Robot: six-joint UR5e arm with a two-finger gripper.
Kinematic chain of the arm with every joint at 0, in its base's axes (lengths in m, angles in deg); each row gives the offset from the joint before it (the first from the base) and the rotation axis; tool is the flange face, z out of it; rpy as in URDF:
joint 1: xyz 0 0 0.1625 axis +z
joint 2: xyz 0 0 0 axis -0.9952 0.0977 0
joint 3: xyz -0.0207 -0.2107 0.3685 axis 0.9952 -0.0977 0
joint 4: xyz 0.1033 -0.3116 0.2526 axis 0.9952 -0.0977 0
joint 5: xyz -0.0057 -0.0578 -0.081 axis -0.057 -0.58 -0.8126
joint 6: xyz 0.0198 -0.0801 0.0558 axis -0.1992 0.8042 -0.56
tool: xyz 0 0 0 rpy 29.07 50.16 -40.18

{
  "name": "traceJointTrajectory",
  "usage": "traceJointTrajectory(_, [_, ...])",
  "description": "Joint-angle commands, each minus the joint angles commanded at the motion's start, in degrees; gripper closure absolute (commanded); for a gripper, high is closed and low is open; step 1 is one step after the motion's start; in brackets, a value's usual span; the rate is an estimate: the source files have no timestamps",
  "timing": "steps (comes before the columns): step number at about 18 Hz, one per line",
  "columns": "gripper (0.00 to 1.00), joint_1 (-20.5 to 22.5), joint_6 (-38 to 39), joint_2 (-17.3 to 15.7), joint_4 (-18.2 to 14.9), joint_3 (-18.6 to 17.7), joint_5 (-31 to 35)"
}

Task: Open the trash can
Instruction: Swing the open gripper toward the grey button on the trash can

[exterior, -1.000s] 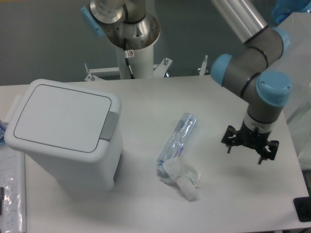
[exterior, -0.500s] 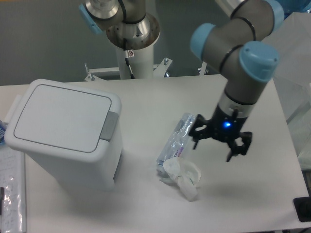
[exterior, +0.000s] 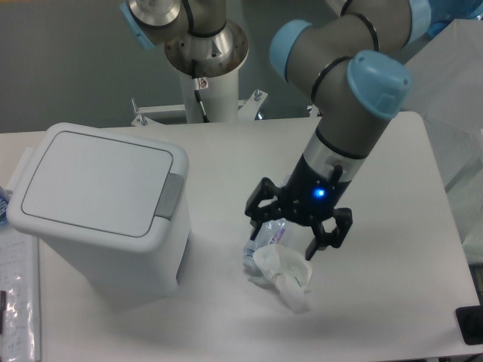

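While the closed white trash can [exterior: 102,204] sits at the desk's [exterior: 377,302] left, the claw [exterior: 290,230] hangs spread open and empty. Below it lie a crushed plastic bottle [exterior: 266,235] and crumpled wrapper [exterior: 285,277], on a white table.

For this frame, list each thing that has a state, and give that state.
Trash can: upright, lid shut flat.
Latch button: untouched, nothing on it.
Gripper: open, empty, above the bottle and wrapper.
Plastic bottle: lying on its side, partly hidden by the gripper.
Crumpled wrapper: lying loose on the table, by the bottle's end.
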Motion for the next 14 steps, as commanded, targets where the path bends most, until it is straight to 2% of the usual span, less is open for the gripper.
traceJointTrajectory(3, [0.00, -0.3, 0.3, -0.1, 0.3, -0.4, -5.7])
traceJointTrajectory(10, [0.00, -1.7, 4.2, -5.6, -0.2, -6.9, -6.2])
traceJointTrajectory(14, [0.00, -2.2, 4.3, -6.5, 0.2, -8.9, -6.1])
